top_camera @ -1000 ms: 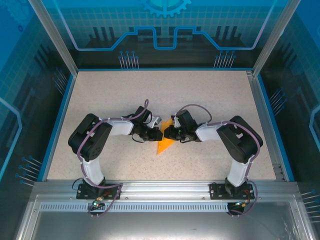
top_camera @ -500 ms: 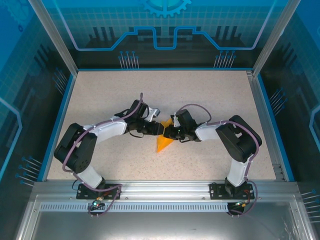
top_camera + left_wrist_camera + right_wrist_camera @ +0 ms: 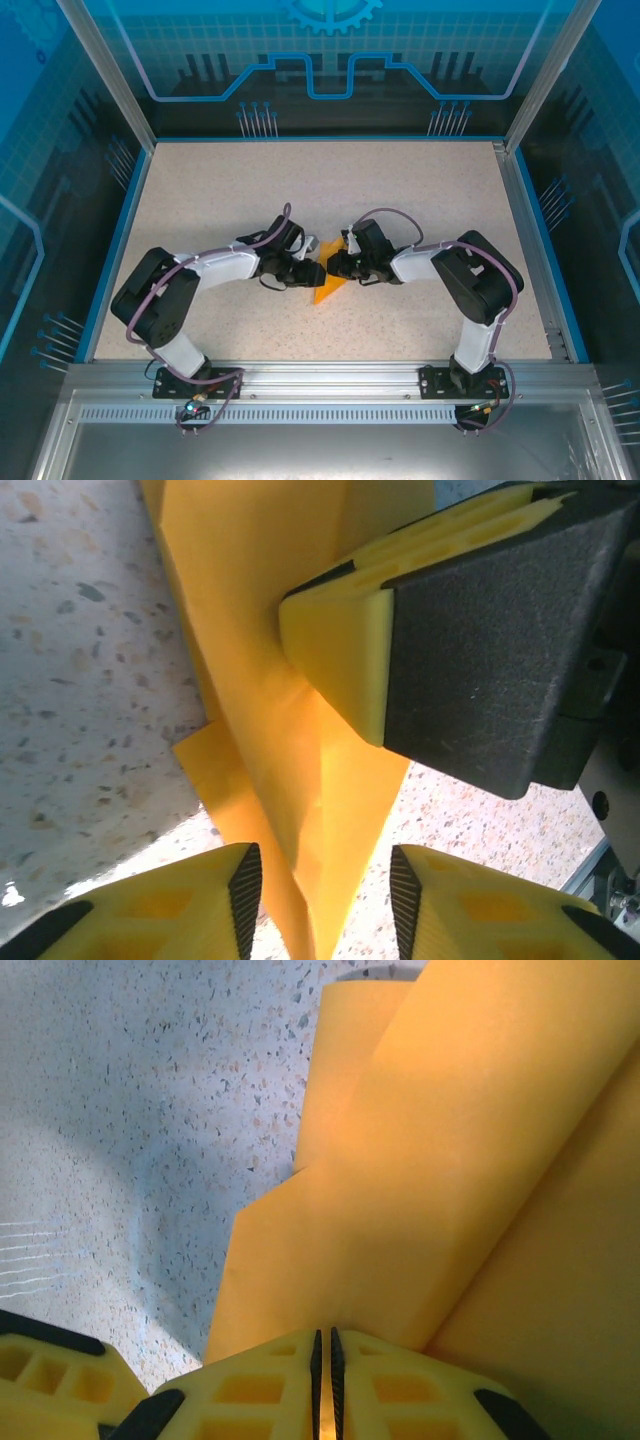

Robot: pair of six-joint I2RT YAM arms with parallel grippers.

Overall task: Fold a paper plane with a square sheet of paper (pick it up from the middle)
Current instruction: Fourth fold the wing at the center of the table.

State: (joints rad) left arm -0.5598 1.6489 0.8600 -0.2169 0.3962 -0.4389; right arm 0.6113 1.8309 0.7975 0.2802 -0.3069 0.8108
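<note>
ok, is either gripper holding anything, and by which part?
Right gripper is shut on the plane, pinching its folded layers near mid-body. Left gripper is open, fingers either side of the plane's narrow end, not clamping.

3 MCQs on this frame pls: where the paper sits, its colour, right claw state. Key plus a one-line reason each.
1. Where on the table is the folded paper?
A) mid-table, where the left claw and right claw meet
B) far left corner
C) against the right edge

2. What colour is the folded paper?
A) white
B) blue
C) orange-yellow

3. What state is the right claw in?
A) wide open
B) shut on the folded paper
C) resting on bare table, away from the paper

Key:
1 A: the top view shows it under the two meeting claws.
2 C: it is orange-yellow in every view.
3 B: the right wrist view shows its fingers closed together with the paper pinched between them.
</note>
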